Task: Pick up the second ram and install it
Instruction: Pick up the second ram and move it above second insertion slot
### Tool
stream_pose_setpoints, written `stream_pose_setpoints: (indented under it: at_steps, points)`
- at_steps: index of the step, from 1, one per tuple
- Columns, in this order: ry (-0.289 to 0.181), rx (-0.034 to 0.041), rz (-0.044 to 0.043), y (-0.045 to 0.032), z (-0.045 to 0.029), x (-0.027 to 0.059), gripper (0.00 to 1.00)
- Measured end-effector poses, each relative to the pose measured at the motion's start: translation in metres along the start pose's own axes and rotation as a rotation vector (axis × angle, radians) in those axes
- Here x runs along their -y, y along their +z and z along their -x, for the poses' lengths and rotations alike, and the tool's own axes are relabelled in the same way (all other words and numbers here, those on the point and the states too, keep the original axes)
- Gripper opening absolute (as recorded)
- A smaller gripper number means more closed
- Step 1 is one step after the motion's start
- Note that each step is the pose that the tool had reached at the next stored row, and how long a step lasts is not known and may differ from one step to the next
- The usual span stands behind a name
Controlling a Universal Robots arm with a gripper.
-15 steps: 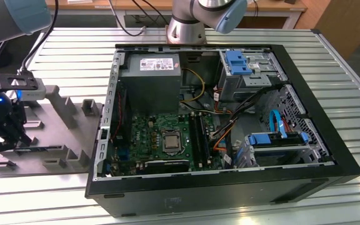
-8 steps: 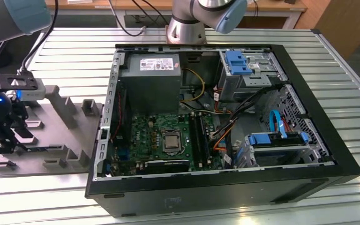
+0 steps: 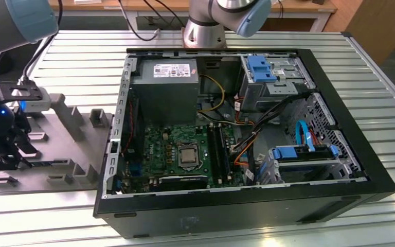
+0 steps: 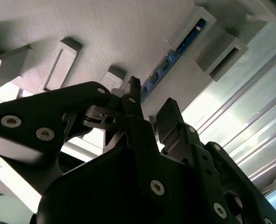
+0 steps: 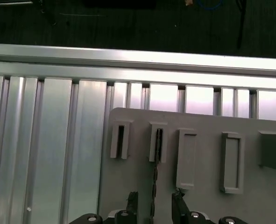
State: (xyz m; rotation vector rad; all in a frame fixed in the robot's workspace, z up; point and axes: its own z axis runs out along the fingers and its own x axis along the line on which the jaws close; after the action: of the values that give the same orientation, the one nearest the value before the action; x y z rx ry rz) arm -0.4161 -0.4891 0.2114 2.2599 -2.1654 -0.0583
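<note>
gripper (image 5: 155, 195) fingers apart, straddling second ram (image 5: 154, 179) | ram on edge in grey fixture (image 5: 203, 120), parallel to fixture edge | long axis runs ahead between fingers

The thin dark-blue second ram (image 4: 155, 77) stands edgewise in the grey fixture (image 4: 119, 28).

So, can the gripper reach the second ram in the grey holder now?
Probably yes. In the first wrist view the gripper hangs at the second ram, jaws open on either side of it. The stick stands on edge in the grey holder, with nothing covering it.
</note>
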Motion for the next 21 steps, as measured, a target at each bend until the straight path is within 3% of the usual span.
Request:
stream_pose_setpoints:
  at_steps: [10,19,21]
  points:
    - [-0.005,-0.0001,0.0000,0.0156,-0.0002,-0.0035,0.42]
    - [-0.005,-0.0001,0.0000,0.0159,-0.0002,-0.0035,0.42]
    - [-0.005,-0.0002,0.0000,0.0159,-0.0002,-0.0035,0.28]
